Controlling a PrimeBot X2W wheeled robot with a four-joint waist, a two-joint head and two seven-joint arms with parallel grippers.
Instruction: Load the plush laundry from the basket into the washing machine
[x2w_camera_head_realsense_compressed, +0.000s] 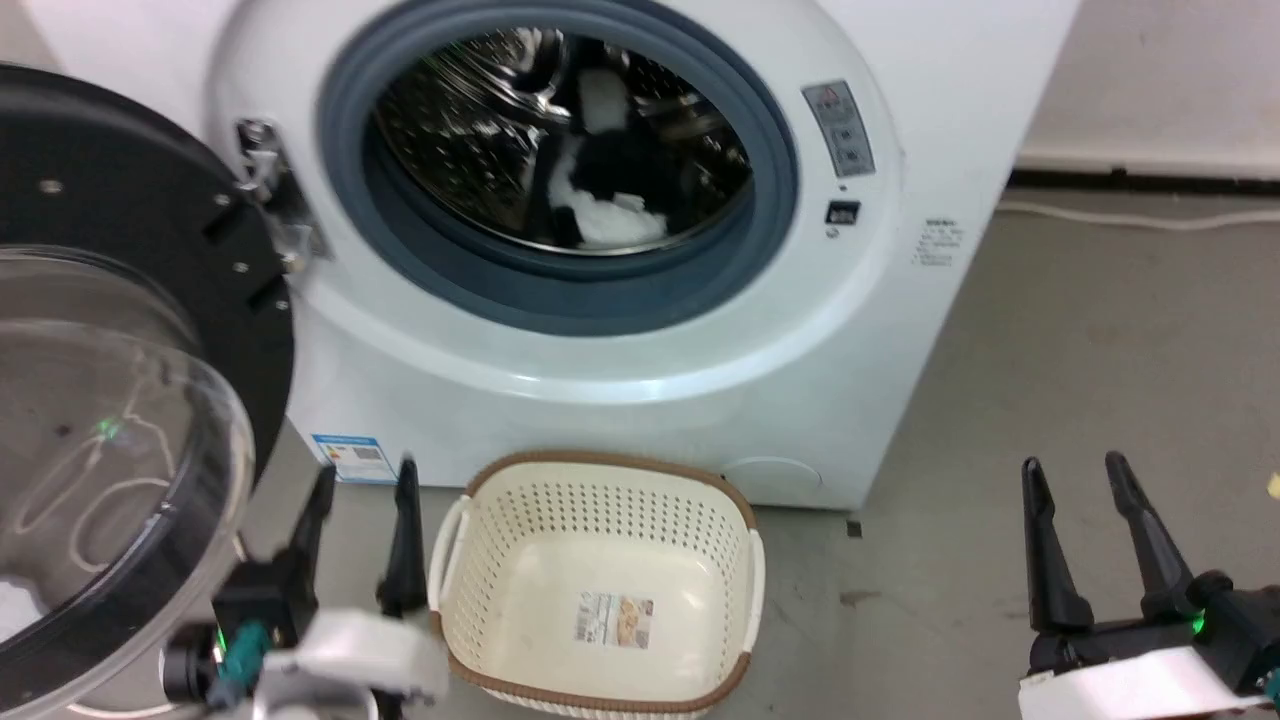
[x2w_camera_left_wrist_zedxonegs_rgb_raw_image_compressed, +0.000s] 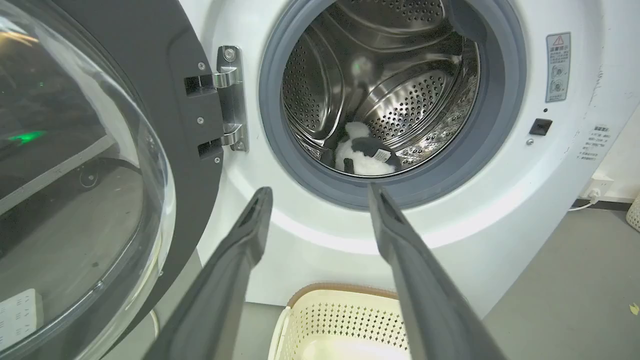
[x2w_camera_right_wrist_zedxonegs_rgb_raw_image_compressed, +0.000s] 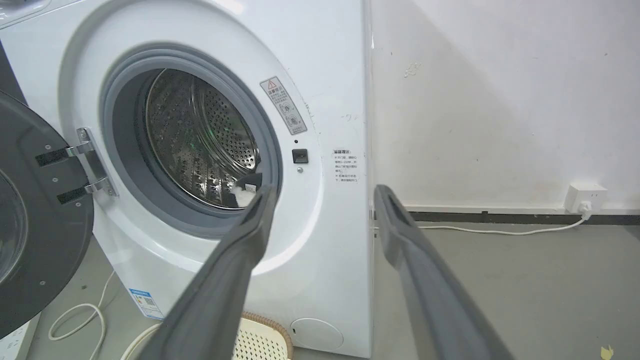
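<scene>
In your head view the toy (x2w_camera_head_realsense_compressed: 600, 205) lies low in the washer (x2w_camera_head_realsense_compressed: 620, 350) drum, upper centre. The basket (x2w_camera_head_realsense_compressed: 600, 465) sits bottom centre, a sticker (x2w_camera_head_realsense_compressed: 613, 618) on its bare floor. The left gripper (x2w_camera_head_realsense_compressed: 365, 470), lower left, and the right gripper (x2w_camera_head_realsense_compressed: 1072, 462), lower right, both gape wide and hold nothing. The left wrist view adds the toy's sewn label (x2w_camera_left_wrist_zedxonegs_rgb_raw_image_compressed: 382, 155). The right wrist view adds a wall socket (x2w_camera_right_wrist_zedxonegs_rgb_raw_image_compressed: 585, 192) and cable (x2w_camera_right_wrist_zedxonegs_rgb_raw_image_compressed: 500, 231) at right.

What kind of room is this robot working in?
Probably a laundry corner or utility room: a white front-loading washing machine with its door open, a cream basket on the grey floor, and a wall socket.
</scene>
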